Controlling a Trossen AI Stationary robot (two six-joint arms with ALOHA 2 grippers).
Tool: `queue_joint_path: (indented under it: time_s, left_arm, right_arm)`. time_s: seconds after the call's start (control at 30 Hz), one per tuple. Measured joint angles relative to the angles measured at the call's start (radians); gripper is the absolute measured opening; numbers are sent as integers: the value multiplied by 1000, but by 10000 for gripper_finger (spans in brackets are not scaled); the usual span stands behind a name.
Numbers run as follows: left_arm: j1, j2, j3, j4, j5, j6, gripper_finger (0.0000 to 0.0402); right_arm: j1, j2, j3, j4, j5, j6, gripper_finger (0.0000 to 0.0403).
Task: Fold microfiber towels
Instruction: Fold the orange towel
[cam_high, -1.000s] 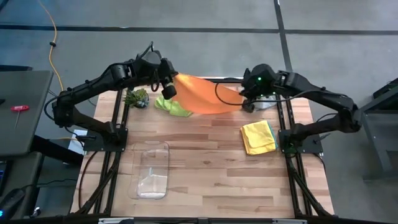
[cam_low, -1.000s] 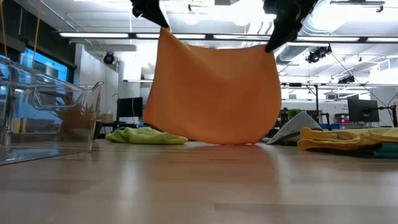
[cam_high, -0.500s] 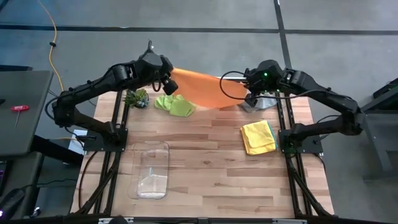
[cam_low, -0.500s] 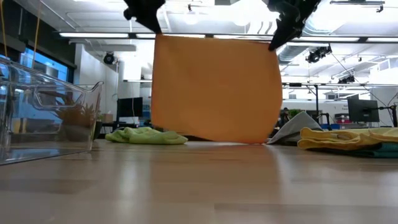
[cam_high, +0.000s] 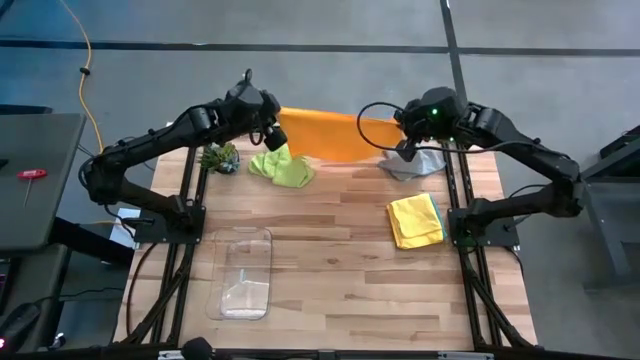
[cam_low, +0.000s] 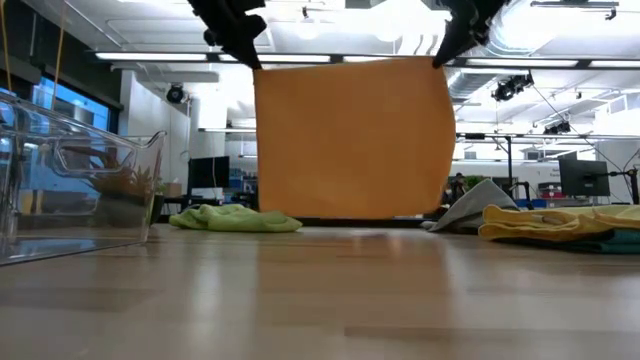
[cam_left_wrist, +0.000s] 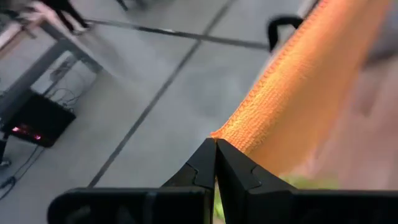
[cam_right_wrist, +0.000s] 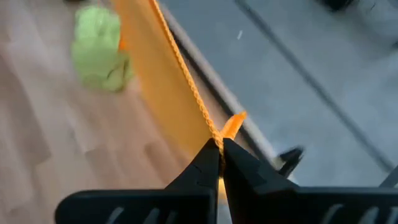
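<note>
Orange towel (cam_low: 352, 137) hanging in the air as a flat sheet, stretched taut between two robot arms over the far edge of a wooden table (cam_high: 330, 260). The left gripper (cam_left_wrist: 216, 144) pinches the towel's upper left corner with its fingers pressed together; the right gripper (cam_right_wrist: 220, 144) pinches the upper right corner the same way. The towel's lower edge hangs just above the tabletop without touching it. Below it on the left, a lime green towel (cam_high: 282, 168) lies crumpled on the table, with a small spiky green plant (cam_high: 220, 157) just to its left. On the right, a grey towel (cam_high: 412, 164) sits bunched at the far edge. Nearer on the right, a yellow towel (cam_high: 413, 219) rests folded on a teal towel (cam_high: 439, 222), of which only an edge shows. A clear plastic bin (cam_high: 244, 272) stands at the near left.
</note>
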Motion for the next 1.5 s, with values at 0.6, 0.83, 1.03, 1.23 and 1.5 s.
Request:
queue_joint_path:
  time_s: [0.6,0.83,1.03,1.23,1.5]
  left_arm:
    - [-331,-47,-283,-243,140,-383,0]
    - [-560,-48,-412,-240,158,-672,0]
    - [-749,-48,-441,-199,164,-925,0]
    - [-873,-48,-446,-123,159,-1053,0]
    - [-788,-47,-446,-138,82,-969,0]
  right_arm:
    - [399,1,-354,76,-65,430,0]
    - [597,1,-489,289,-135,688,0]
    - [744,1,-538,340,-132,876,0]
    - [824,1,-539,354,-131,952,0]
    - [730,1,-540,322,-109,950,0]
